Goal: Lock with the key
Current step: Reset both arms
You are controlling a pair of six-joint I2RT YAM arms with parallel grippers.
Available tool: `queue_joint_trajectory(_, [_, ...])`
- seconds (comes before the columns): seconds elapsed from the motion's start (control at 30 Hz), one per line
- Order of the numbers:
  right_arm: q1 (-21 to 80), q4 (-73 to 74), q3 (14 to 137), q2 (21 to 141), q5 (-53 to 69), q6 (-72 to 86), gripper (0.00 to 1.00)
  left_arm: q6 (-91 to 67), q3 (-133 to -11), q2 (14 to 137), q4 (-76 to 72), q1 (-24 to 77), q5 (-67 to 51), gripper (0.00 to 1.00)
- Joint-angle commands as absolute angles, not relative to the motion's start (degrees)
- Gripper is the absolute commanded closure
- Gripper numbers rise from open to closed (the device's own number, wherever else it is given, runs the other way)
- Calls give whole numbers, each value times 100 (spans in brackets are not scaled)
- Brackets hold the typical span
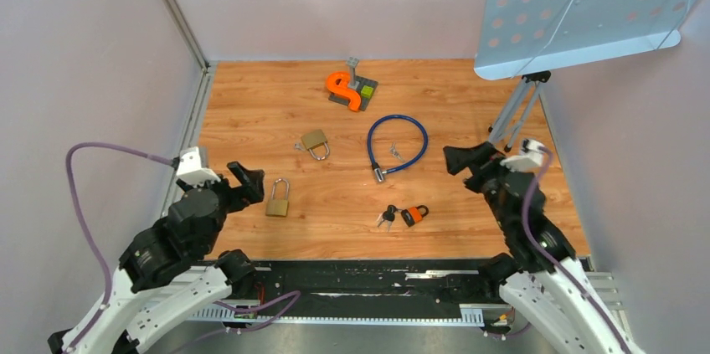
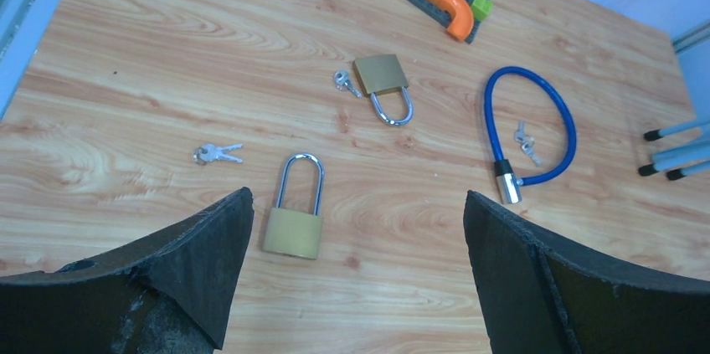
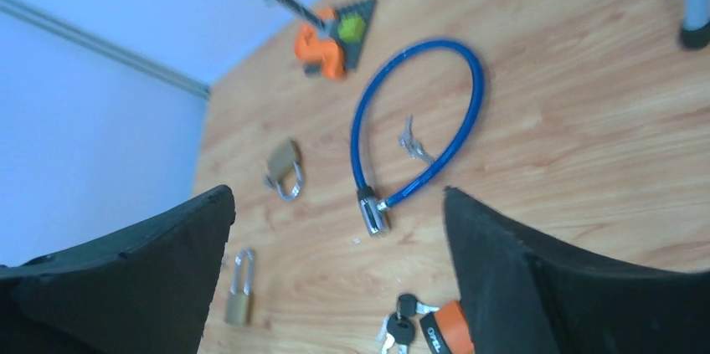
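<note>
A long-shackle brass padlock [image 1: 278, 197] lies on the wooden table [image 1: 243, 103] just right of my open left gripper [image 1: 249, 182]. In the left wrist view the padlock [image 2: 295, 220] lies beside the left finger of the gripper [image 2: 356, 203], with a pair of silver keys [image 2: 216, 153] to its left. A small brass padlock [image 1: 316, 143] lies farther back. An orange padlock [image 1: 413, 215] with black keys [image 1: 387, 217] lies near the front, left of my open, empty right gripper [image 1: 469, 156]. The right wrist view [image 3: 335, 203] shows the orange padlock [image 3: 444, 329] by its right finger.
A blue cable lock [image 1: 398, 117] with keys [image 1: 394, 151] inside its loop lies mid-table. An orange clamp on a grey base [image 1: 345, 89] stands at the back. Tripod legs [image 1: 515, 111] and a light blue perforated panel [image 1: 586, 2] are at the back right. Walls close in both sides.
</note>
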State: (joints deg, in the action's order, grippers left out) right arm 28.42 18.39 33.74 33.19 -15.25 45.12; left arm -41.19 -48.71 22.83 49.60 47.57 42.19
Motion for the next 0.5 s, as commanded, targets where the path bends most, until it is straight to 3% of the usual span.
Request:
queue_joint_trajectory(0.0, [2840, 3111, 3793, 1940, -2444, 4405, 0, -4243, -5340, 1915, 5714, 4764, 4266, 0])
queue_joint_trajectory(0.23, [2839, 4100, 4710, 812, -3559, 3887, 0, -4252, -5675, 1322, 6240, 4761, 4273, 0])
queue_joint_trajectory(0.47, [2839, 4190, 4939, 97, -4461, 3589, 0, -4471, -5666, 662, 6517, 4764, 4314, 0])
